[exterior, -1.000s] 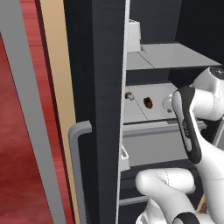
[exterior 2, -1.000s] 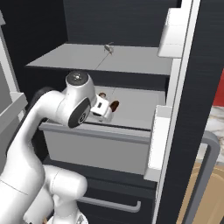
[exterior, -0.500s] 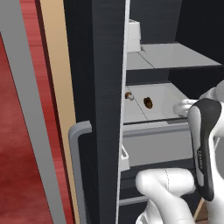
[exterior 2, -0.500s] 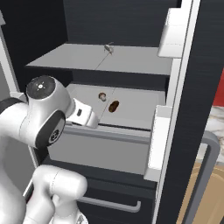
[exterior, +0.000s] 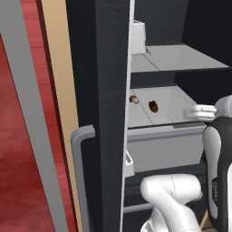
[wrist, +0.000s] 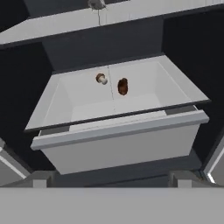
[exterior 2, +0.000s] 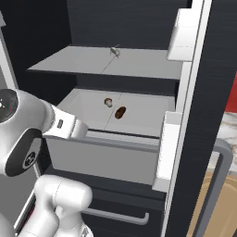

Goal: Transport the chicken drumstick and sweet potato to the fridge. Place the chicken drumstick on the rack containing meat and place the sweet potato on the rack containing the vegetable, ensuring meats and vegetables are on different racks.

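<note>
A: Sweet potato (wrist: pixel 123 86) lies in the walled tray (wrist: pixel 118 131) inside the fridge (exterior 2: pixel 92 28), just beside a small brown-capped mushroom (wrist: pixel 101 78), both near the centre seam.

B: Right base view agrees, and it shows the white door bins (exterior 2: pixel 167 148) on the open door.

A: Left base view adds the long grey door handle (exterior: pixel 80 176). On the flat shelf (exterior 2: pixel 106 62) above sits a small greyish item (exterior 2: pixel 115 52), too small to name.

B: And the jaws?

A: Spread wide, holding nothing; the fingertips barely show in the hand view, drawn back in front of the tray's thick lip.
</note>
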Motion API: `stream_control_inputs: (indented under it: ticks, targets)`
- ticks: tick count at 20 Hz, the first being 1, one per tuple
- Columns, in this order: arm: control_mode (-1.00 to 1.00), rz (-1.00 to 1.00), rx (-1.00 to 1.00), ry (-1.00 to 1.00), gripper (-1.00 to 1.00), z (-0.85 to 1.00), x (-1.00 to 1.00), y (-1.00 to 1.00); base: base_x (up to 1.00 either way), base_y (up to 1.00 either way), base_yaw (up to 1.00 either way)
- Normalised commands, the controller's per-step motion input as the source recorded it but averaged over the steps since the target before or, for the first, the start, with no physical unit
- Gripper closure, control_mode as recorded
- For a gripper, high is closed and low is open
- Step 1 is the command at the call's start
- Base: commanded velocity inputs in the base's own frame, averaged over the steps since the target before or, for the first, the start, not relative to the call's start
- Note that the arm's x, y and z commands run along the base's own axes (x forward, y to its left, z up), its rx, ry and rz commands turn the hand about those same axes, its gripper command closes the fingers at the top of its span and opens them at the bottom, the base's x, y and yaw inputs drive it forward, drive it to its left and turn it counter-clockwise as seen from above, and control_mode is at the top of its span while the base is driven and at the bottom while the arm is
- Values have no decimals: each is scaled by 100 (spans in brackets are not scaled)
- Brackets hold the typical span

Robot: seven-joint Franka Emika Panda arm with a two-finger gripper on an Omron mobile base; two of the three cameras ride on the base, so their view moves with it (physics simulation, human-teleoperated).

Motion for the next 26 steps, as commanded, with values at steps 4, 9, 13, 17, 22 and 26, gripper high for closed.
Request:
stream_control_inputs:
  ticks: [4, 9, 13, 17, 22, 26]
  targets:
    - [-100, 0, -1, -3, -100, 59, -30, 11, 0, 0, 0]
    - [100, 0, 0, -3, -100, 19, -19, 2, -40, 1, 0]
    - [100, 0, 0, 0, -100, 0, 0, 0, -93, 18, 0]
    - [100, 0, 0, 0, -100, 0, 0, 0, -100, 62, 5]
    - [100, 0, 0, 0, -100, 0, 0, 0, -7, 100, 54]
    - [100, 0, 0, 0, -100, 0, 0, 0, 0, 67, 83]
